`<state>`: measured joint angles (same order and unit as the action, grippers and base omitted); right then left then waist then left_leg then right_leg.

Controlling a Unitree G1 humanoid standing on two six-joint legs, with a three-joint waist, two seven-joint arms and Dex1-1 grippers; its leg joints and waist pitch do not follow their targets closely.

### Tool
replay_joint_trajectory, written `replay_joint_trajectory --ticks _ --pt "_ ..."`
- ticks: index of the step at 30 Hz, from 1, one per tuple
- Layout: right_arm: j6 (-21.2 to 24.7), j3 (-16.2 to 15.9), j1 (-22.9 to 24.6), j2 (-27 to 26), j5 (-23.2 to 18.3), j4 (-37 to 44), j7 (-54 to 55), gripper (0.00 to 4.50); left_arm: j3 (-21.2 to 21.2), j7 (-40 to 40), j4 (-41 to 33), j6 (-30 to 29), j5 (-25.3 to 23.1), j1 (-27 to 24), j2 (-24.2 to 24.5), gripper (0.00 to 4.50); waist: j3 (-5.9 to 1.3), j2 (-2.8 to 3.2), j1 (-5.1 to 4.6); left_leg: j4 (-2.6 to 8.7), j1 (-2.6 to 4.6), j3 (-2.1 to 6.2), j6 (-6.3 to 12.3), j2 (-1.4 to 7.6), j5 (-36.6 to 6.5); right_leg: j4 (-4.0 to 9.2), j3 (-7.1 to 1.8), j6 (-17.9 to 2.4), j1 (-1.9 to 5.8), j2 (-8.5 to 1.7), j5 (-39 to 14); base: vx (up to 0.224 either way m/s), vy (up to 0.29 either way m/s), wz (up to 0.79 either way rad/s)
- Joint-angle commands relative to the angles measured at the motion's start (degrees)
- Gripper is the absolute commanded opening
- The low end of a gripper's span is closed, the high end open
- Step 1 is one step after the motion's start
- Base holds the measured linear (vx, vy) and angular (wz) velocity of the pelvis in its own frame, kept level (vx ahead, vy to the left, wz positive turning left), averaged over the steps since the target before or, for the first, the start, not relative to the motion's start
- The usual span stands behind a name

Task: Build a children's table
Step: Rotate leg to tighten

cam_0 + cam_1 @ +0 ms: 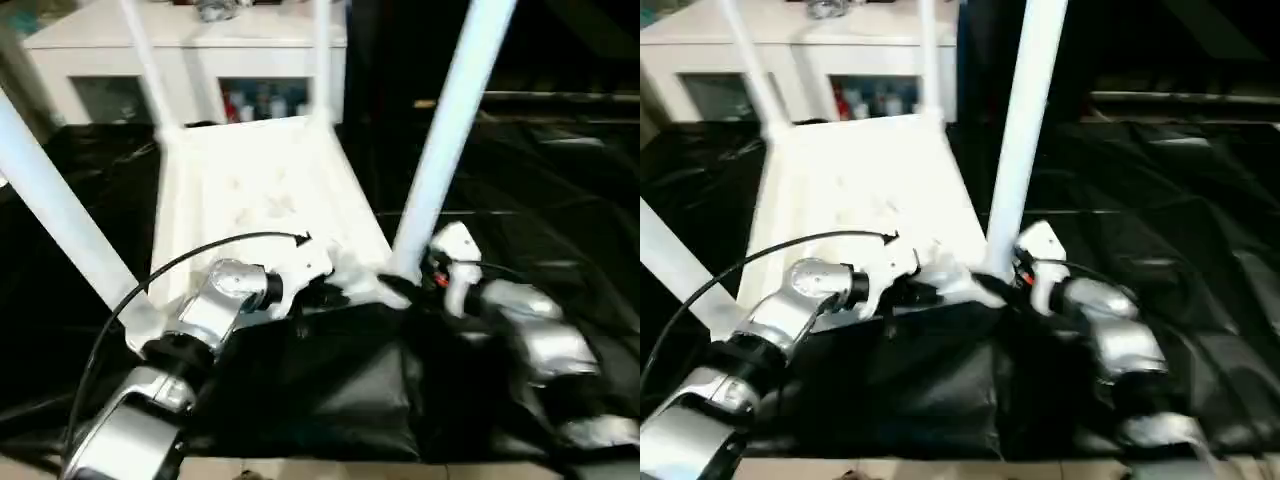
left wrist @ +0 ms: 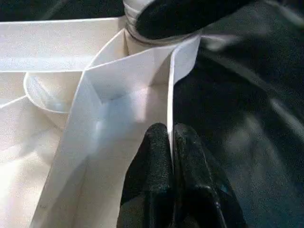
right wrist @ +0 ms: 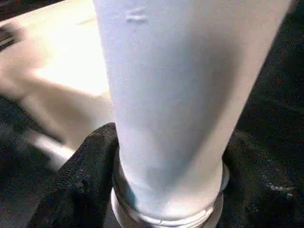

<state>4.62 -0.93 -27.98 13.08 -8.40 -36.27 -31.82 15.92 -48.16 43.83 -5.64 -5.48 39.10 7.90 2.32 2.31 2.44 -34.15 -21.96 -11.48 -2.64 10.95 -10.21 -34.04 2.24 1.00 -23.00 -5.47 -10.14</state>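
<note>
The children's table lies upside down on the black cover: its white tabletop [image 1: 260,190] faces up with four white legs standing in the corner sockets. My left gripper [image 1: 315,290] is at the tabletop's near edge, and its black fingers [image 2: 159,156] are shut on the thin raised rim [image 2: 172,95] beside the near right socket. My right gripper [image 1: 405,285] sits at the base of the near right leg [image 1: 450,130]. In the right wrist view its fingers [image 3: 85,175] press against both sides of that leg [image 3: 175,95], just above the socket.
A white cabinet [image 1: 190,60] with glass doors stands behind the work table. The black cover [image 1: 560,200] spreads wide to the right. A black cable [image 1: 150,285] arcs over my left forearm. The work table's front edge [image 1: 300,465] runs just below my arms.
</note>
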Motion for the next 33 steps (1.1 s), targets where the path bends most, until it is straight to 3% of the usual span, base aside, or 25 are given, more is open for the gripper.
replay_joint_trajectory --ticks 1,6,9,11,14,16,18,20,21,24,26,29,33 --pt "2.4 2.2 0.1 -2.5 1.8 -5.7 12.2 2.72 -3.5 9.7 3.6 -1.5 1.3 0.3 -3.1 0.0 -2.6 -0.88 -0.64 4.96 1.32 1.45 -0.8 1.53 -21.4 5.86 -1.1 -8.9 1.03 -2.56 -29.3 0.0 0.0 0.0" --pt "2.4 2.5 -4.7 -9.0 3.2 -11.4 24.2 2.72 -2.7 17.1 7.6 -1.6 -0.3 3.1 -8.9 0.0 -2.9 -1.03 -0.95 5.0 1.45 1.61 -0.19 1.43 -22.4 6.25 -0.97 -8.1 0.96 -2.6 -29.1 0.0 0.0 0.0" --pt "0.4 0.1 -5.9 -9.9 4.6 -12.3 20.7 2.72 -1.8 16.5 8.5 -0.5 -0.9 3.5 -9.6 0.0 -3.17 -0.82 -0.74 5.17 1.13 1.48 0.77 1.52 -20.4 6.0 -1.01 -8.7 1.41 -2.59 -24.6 0.0 0.0 0.0" --pt "-0.5 -0.3 -5.8 -10.0 4.8 -12.0 19.3 3.28 -1.6 16.0 8.5 -0.2 -1.1 3.4 -9.5 0.0 -3.26 -0.88 -0.64 5.2 0.96 1.33 1.45 1.59 -18.9 5.78 -1.06 -9.5 1.59 -2.53 -21.2 0.0 0.0 0.0" --pt "-4.0 0.5 -5.7 -9.7 3.1 -10.3 15.3 3.54 -1.6 14.7 9.4 1.6 -1.3 3.6 -8.2 0.0 -3.28 -0.77 -0.58 5.1 0.88 1.21 2.37 1.53 -18.8 5.72 -1.05 -10.2 1.79 -2.61 -20.3 0.0 0.0 0.0" --pt "-2.9 0.5 -5.1 -7.7 0.9 -6.8 9.5 3.77 -2.1 12.7 9.5 3.4 -0.6 3.5 -6.7 0.0 -3.32 -0.95 -0.43 5.02 0.94 1.12 3.13 1.48 -18.5 5.84 -1.08 -10.0 1.88 -2.64 -21.3 0.0 0.0 0.0" --pt "-1.7 -1.4 -3.8 -4.0 1.3 -3.1 3.6 3.83 -2.5 11.1 9.3 4.0 -0.3 3.4 -5.4 0.0 -3.28 -0.82 -0.33 5.11 0.67 1.14 3.64 1.57 -17.7 5.8 -0.99 -9.6 2.12 -2.48 -21.3 0.0 0.0 0.0" --pt "-1.2 -2.8 -2.6 -0.8 1.9 -0.4 -0.4 3.83 -2.7 8.9 9.0 4.9 0.2 3.1 -4.3 0.0 -3.31 -1.02 -0.2 4.93 0.87 1.03 3.74 1.64 -17.4 5.85 -1.07 -9.7 1.93 -2.51 -20.9 0.0 0.0 0.0" --pt "-1.4 -3.6 -1.7 1.6 2.5 1.2 -3.0 3.83 -2.8 6.8 8.8 5.9 0.6 2.8 -3.4 0.0 -3.48 -1.07 -0.09 4.89 0.4 1.12 4.18 1.55 -15.2 5.58 -0.96 -9.9 2.4 -2.62 -19.7 0.0 0.0 0.0" --pt "-1.0 -5.3 1.1 6.7 2.6 5.1 -10.4 3.83 -3.3 1.8 8.2 9.1 1.8 2.2 -1.0 0.0 -3.36 -1.15 -0.04 4.75 0.58 0.94 4.87 1.59 -15.0 5.83 -0.98 -10.2 2.14 -2.55 -20.5 0.0 0.0 0.0" --pt "0.4 -5.6 3.5 9.9 0.5 9.4 -16.5 3.83 -2.8 -5.7 6.8 10.6 3.2 1.1 1.7 0.0 -3.47 -1.08 0.25 4.72 0.56 0.92 5.27 1.79 -13.9 5.51 -1.0 -11.0 2.23 -2.58 -19.3 0.0 0.0 0.0" --pt "1.7 -5.7 4.6 11.4 -0.9 11.8 -19.7 3.83 -2.4 -11.5 5.4 10.4 4.6 0.3 3.2 0.0 -3.52 -0.96 0.43 4.78 0.43 0.87 5.78 2.02 -12.7 5.04 -0.89 -12.4 2.35 -2.48 -16.4 0.0 0.0 0.0" --pt "3.2 -7.1 5.2 12.5 -2.0 14.1 -23.6 3.83 -1.9 -22.8 1.4 6.9 8.4 -1.2 5.2 0.0 -3.56 -0.92 0.89 4.77 0.79 0.72 5.36 2.41 -12.3 4.5 -0.98 -14.1 2.04 -2.47 -14.6 0.0 0.0 0.0"
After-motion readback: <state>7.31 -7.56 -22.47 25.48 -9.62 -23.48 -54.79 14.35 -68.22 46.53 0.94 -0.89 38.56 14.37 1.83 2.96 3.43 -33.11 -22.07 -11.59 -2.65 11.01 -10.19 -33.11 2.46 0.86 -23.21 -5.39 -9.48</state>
